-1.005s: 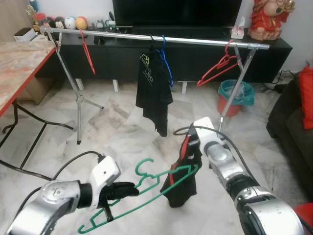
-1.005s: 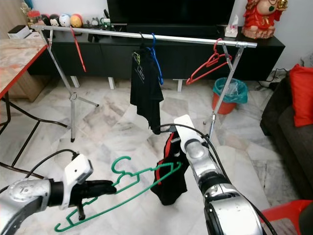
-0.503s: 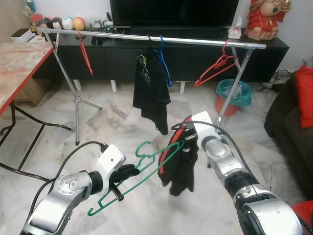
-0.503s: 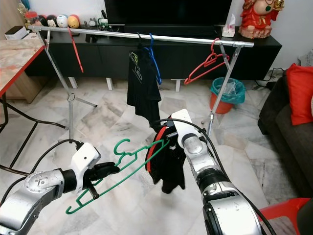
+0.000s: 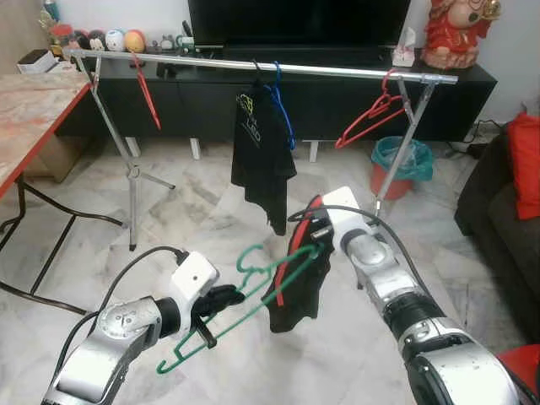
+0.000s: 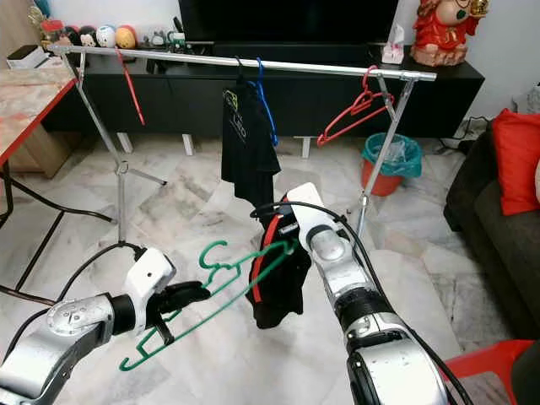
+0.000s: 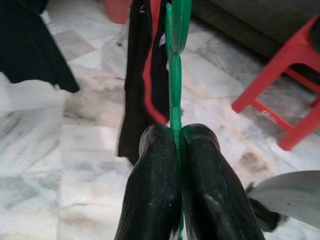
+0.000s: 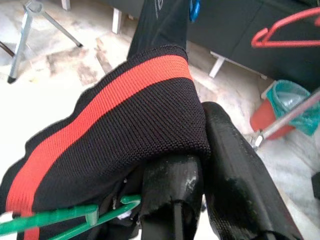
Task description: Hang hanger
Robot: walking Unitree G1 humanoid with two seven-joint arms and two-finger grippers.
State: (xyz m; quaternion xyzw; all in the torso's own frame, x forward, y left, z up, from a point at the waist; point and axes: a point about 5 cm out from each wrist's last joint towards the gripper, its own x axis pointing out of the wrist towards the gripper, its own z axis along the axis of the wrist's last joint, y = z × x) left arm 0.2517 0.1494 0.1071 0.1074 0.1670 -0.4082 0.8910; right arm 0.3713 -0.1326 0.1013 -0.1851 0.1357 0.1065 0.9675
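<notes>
A green hanger (image 5: 263,275) is pinched at its left arm, near the hook, by my left gripper (image 5: 224,297), low in front of me with its hook up. In the left wrist view the fingers (image 7: 155,165) are shut on the green hanger (image 7: 174,85). My right gripper (image 5: 318,242) is shut on a black garment with a red stripe (image 5: 294,291), which hangs at the hanger's right arm, and that arm reaches into the cloth. The right wrist view has the garment (image 8: 125,110) draped over the fingers (image 8: 235,160). A silver clothes rail (image 5: 337,71) stands beyond.
The rail carries a black shirt (image 5: 262,148), a blue hanger (image 5: 287,118) and red hangers (image 5: 375,114). A marble-top table (image 5: 34,97) is at left. A teal bin (image 5: 405,162), dark sofa (image 5: 502,211) and red stool (image 5: 519,364) are at right.
My left gripper has moved the green hanger forward. My right gripper has carried the garment up and to the left, onto the hanger's right arm.
</notes>
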